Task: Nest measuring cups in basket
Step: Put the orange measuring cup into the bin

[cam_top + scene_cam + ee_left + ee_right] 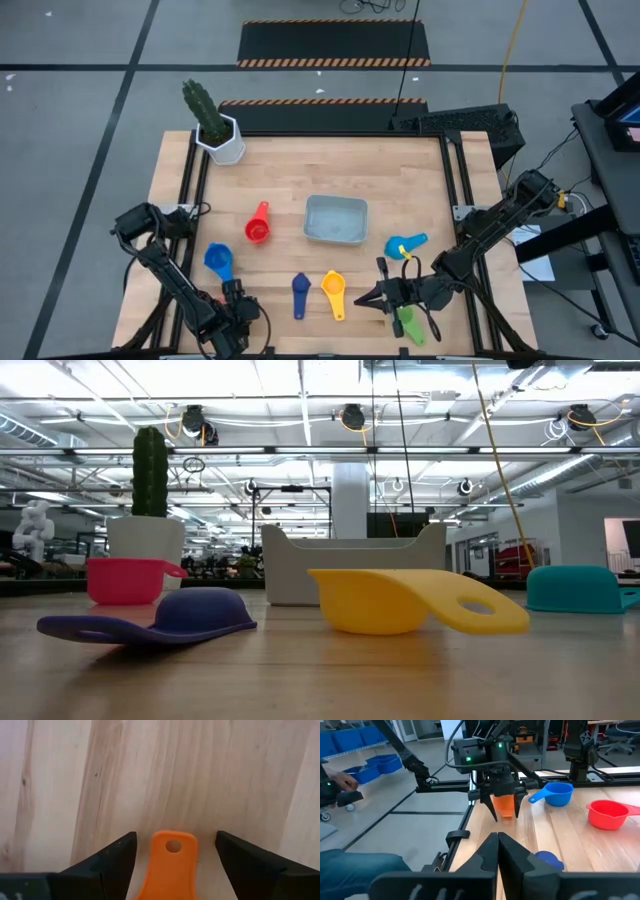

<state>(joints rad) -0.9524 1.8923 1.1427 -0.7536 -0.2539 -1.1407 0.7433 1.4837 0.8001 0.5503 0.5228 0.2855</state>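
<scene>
A: Currently, left gripper (504, 814) fingers (107, 862) stand wide, orange cup (169, 865) lying between them on the worktop (300, 160), handle pointing out past the tips. No contact visible.

B: Right gripper (378, 297)?

A: Fingers (515, 857) pressed together, holding nothing. Green cup (408, 323) sits just beside them, light blue cup (403, 245) and a yellow piece beyond.

B: Basket (335, 220)?

A: Mid-worktop, well apart from both sets of fingers; can't tell if anything's in it. Red cup (258, 226), blue cup (219, 261), navy cup (300, 293) and yellow cup (333, 292) lie loose between the two grippers.
</scene>
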